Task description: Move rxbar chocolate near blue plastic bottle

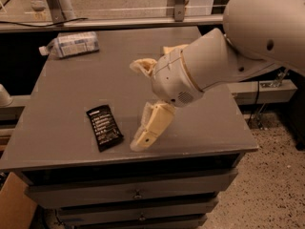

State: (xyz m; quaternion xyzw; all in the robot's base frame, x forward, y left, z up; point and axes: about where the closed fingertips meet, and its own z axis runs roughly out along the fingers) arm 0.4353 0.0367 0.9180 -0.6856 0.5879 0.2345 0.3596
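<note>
The desk (pixel 57 99) is plain dark grey, and the drawers (pixel 133 190) under it are grey too. The rxbar chocolate (pixel 104 128) is black with thin lines of white writing. The blue plastic bottle (pixel 74 44) is see-through, with a pale blue and white label and a white cap. The claw (pixel 137 105) is creamy yellow and hangs over the front of the desk, just beside the black bar. The arm (pixel 214 66) behind it is white. The floor (pixel 276 185) is pale with dark speckles.
</note>
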